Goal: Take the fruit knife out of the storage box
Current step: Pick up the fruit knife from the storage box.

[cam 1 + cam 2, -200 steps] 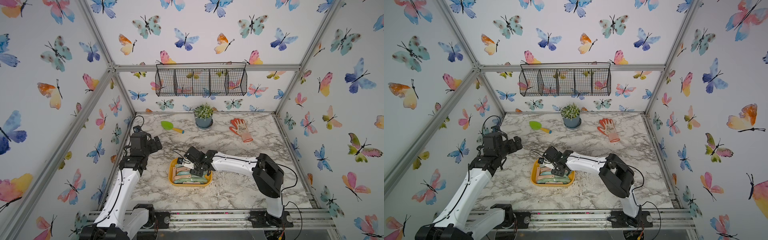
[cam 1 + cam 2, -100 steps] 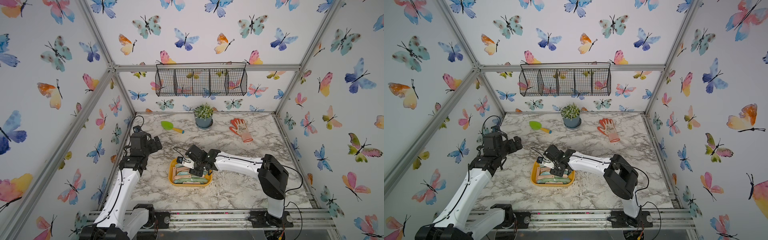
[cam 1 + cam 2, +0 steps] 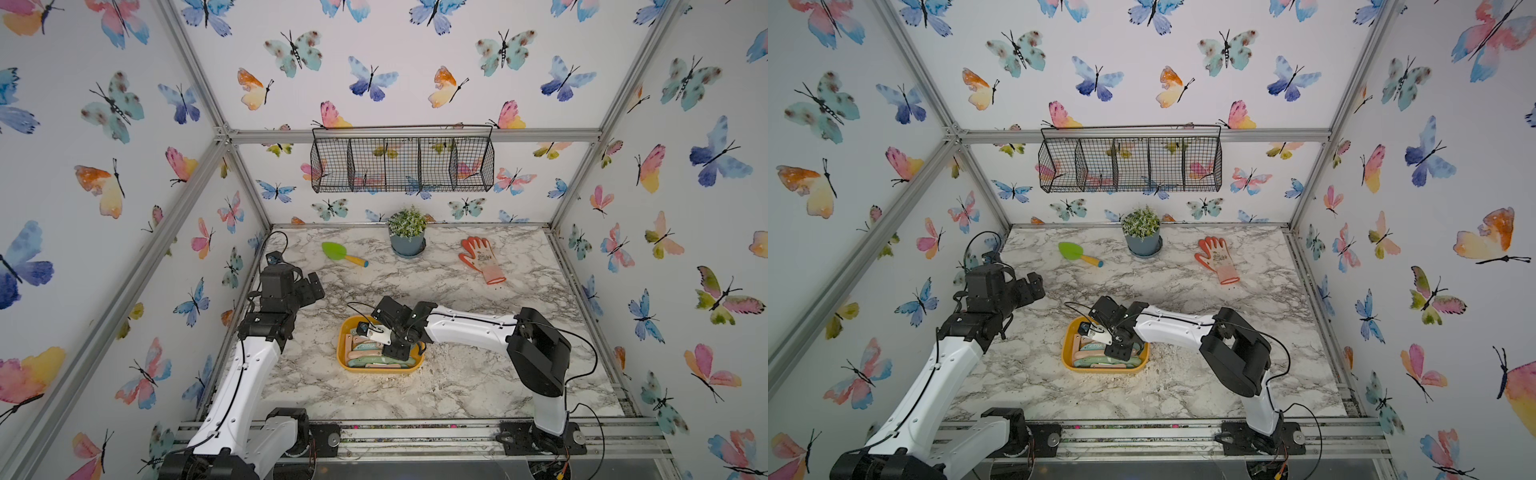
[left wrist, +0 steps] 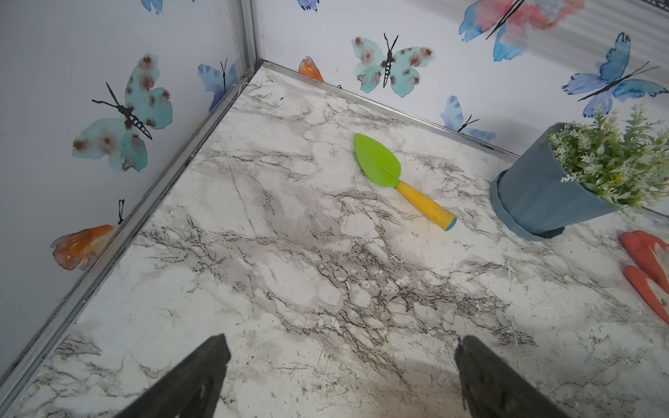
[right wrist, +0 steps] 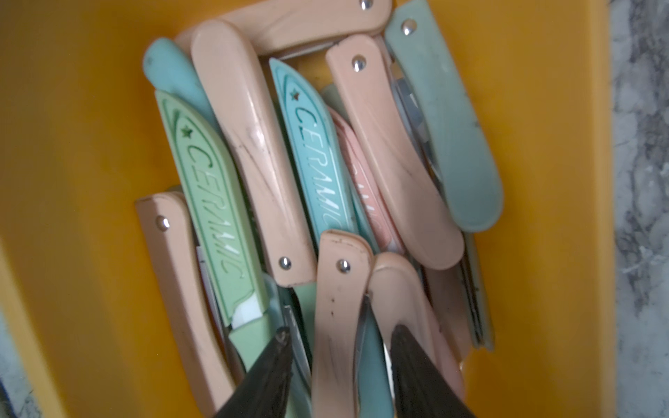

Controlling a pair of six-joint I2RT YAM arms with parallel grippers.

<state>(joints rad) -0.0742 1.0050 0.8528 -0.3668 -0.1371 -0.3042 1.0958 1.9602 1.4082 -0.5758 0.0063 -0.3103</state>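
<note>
- Fruit knife handles (image 3: 365,355) (image 3: 1090,353) in pink, green and blue lie heaped inside the storage box (image 3: 378,370) (image 3: 1100,370) in both top views. The yellow-orange box sits on the marble table (image 3: 457,386) toward its front edge, between the two arms.
- In both top views the right gripper (image 3: 395,356) (image 3: 1120,354) points down into the box among the knives. The left gripper (image 3: 312,286) (image 3: 1032,286) hangs over the table's left side, well apart from the box. At the back lie a green trowel (image 3: 343,253), a potted plant (image 3: 407,237) and an orange glove (image 3: 482,259). A black wire basket (image 3: 403,164) hangs on the wall above them.
- Left wrist view: the left gripper (image 4: 342,347) has its fingers spread wide over bare marble with nothing between them. The trowel (image 4: 378,164) and plant (image 4: 543,195) lie beyond.
- Right wrist view: the right gripper (image 5: 340,336) sets its two dark fingertips (image 5: 275,362) either side of a pink folding fruit knife (image 5: 338,289) resting on the heap in the box (image 5: 543,181). One tip lies against a neighbouring pink handle, and a gap shows beside the other. I cannot tell whether the knife is actually pinched.
</note>
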